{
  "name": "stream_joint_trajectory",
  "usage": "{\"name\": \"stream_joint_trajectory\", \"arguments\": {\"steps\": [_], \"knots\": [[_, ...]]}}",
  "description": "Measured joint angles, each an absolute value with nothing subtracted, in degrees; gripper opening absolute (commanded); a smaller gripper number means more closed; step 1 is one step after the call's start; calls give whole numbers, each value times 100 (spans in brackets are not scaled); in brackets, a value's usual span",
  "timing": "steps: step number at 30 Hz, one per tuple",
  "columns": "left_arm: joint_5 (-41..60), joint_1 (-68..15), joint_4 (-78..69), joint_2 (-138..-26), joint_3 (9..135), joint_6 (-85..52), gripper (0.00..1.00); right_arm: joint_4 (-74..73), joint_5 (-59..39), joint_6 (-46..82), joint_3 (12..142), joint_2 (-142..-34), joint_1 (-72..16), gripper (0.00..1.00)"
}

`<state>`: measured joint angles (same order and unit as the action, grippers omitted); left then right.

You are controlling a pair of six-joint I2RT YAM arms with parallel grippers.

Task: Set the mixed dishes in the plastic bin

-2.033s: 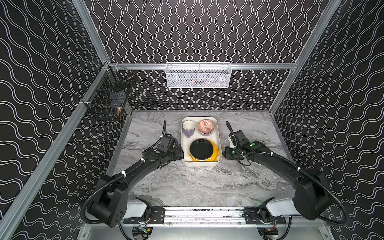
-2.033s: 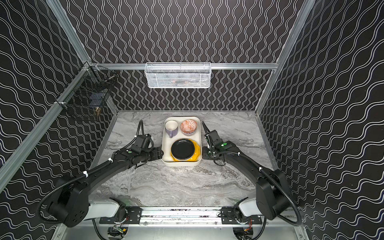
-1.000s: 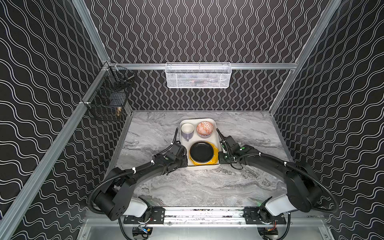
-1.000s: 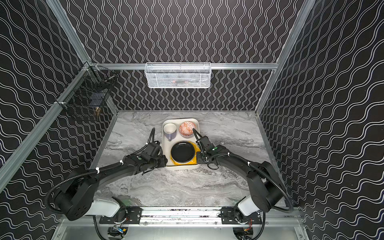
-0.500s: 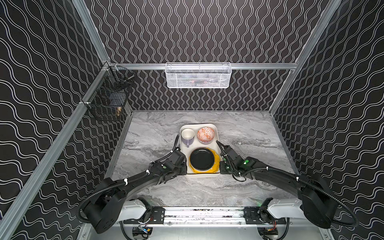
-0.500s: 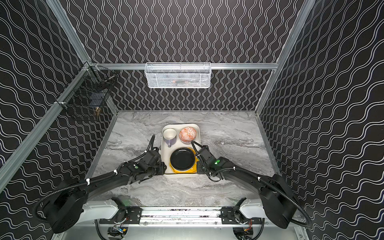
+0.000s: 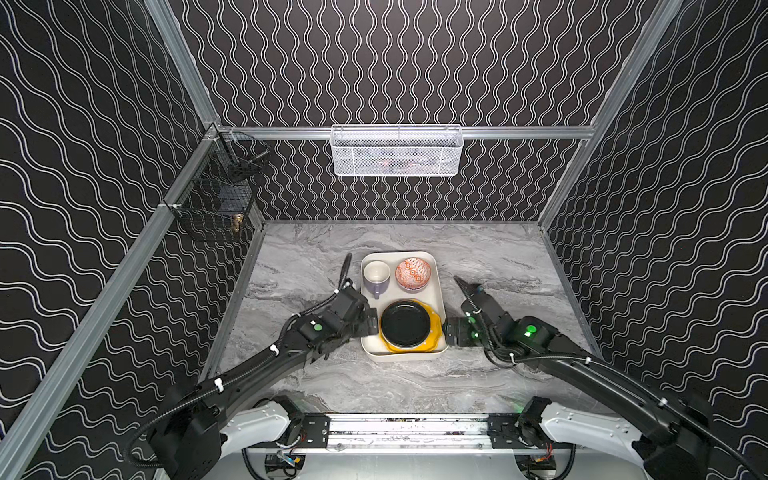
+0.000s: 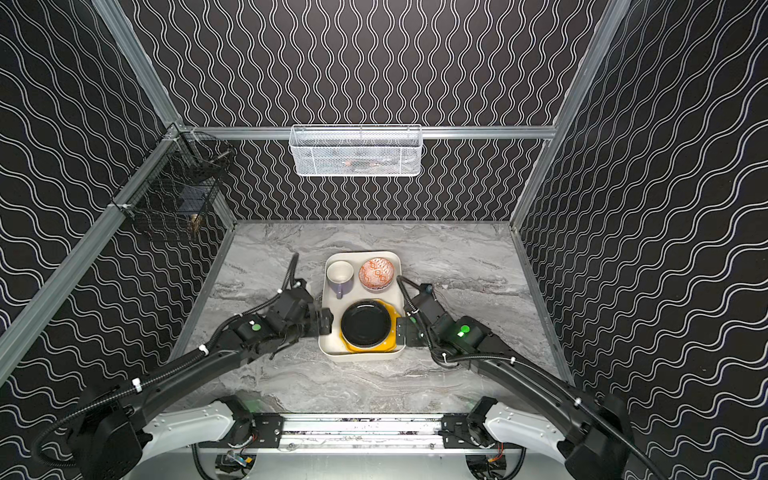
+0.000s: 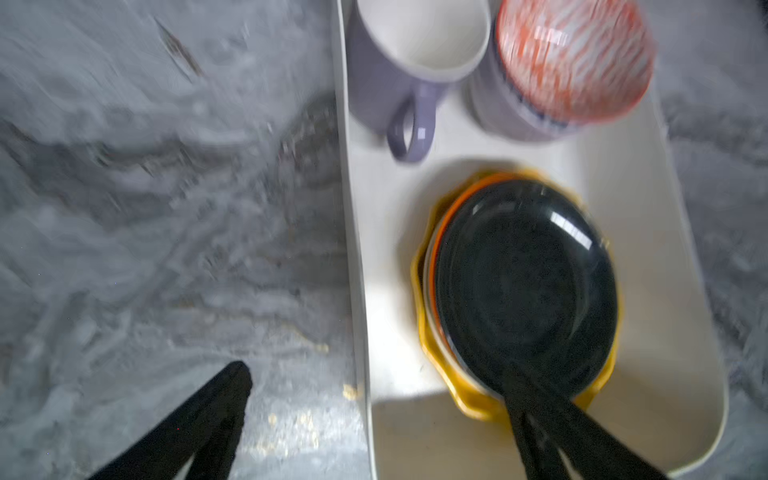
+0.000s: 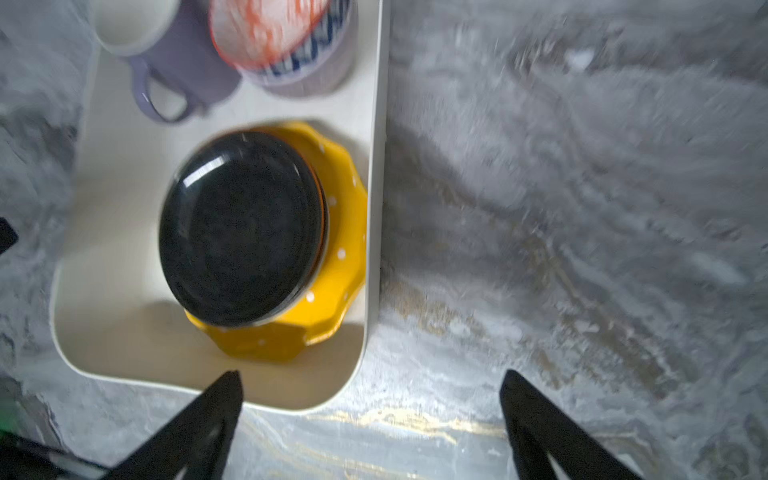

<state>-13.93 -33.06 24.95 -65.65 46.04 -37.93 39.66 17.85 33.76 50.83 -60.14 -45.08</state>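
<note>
Withdrawal is being weighed: left tool and right tool, both spread empty, are best being lifted straight clear of bin.

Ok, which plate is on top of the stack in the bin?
The black plate, glossy and round. The orange plate shows only a rim beneath it, and the yellow scalloped plate sticks out at the bottom.
</note>
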Motion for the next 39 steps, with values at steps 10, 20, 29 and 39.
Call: {"name": "stream_joint_trajectory", "arguments": {"steps": [10, 20, 29, 39], "knots": [[-2587, -2292, 1481, -6720, 4685, -2392, 98, 2947, 2335, 1992, 5269, -6108, -2740, 100], [-2770, -1822, -1387, -7120, 3444, -580, 99, 429, 1680, 810, 4471, -6571, -1076, 100], [-2954, -1763, -3424, -7669, 2388, -113, 99, -674, 871, 794, 4434, -7762, 58, 100], [-2971, -1503, -5660, -8281, 1284, 279, 99, -2038, 235, 915, 3446, -7745, 462, 100]]}}
